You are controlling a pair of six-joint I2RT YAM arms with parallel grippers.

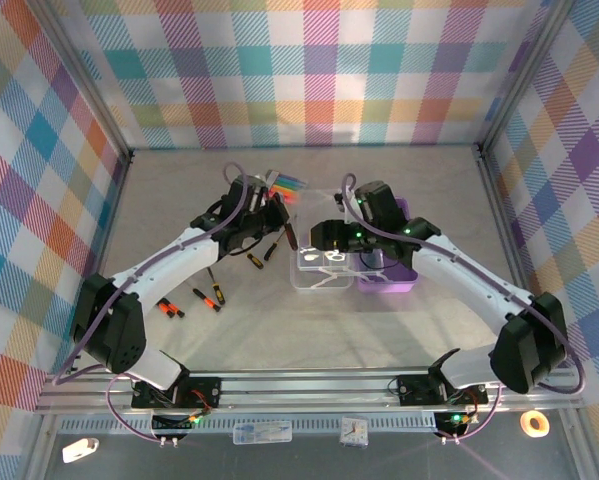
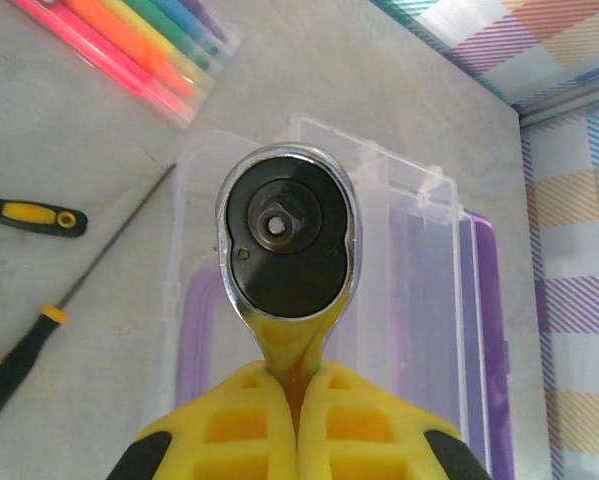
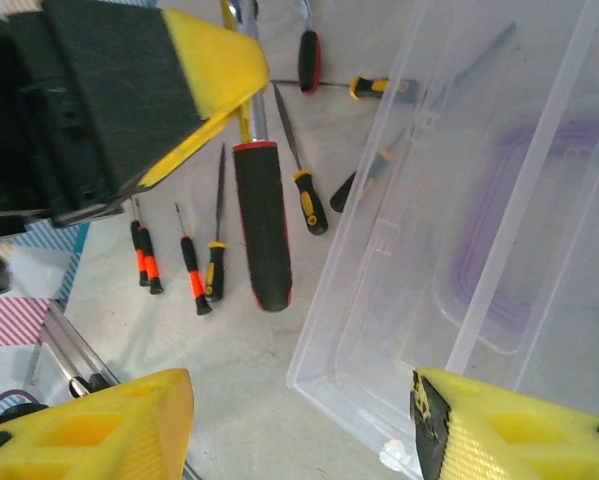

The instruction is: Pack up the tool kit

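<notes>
The tool kit box lies open: its purple base (image 1: 397,272) on the right, its clear lid (image 1: 319,274) flat on the table to the left. My left gripper (image 2: 299,375) is shut on the neck of a ratchet wrench (image 2: 287,235), holding its round head over the clear lid (image 2: 409,300). In the right wrist view the ratchet's black, red-trimmed handle (image 3: 262,225) hangs above the table beside the lid (image 3: 459,220). My right gripper (image 3: 299,420) stands open with nothing between its fingers, above the lid's near corner. Small screwdrivers (image 3: 191,275) lie loose left of the box.
A flat pack of rainbow markers (image 1: 284,186) lies behind the left gripper (image 1: 269,212). More screwdrivers (image 1: 211,292) are scattered under the left arm. The right gripper (image 1: 324,237) hovers close to the left one. Checked walls enclose the table.
</notes>
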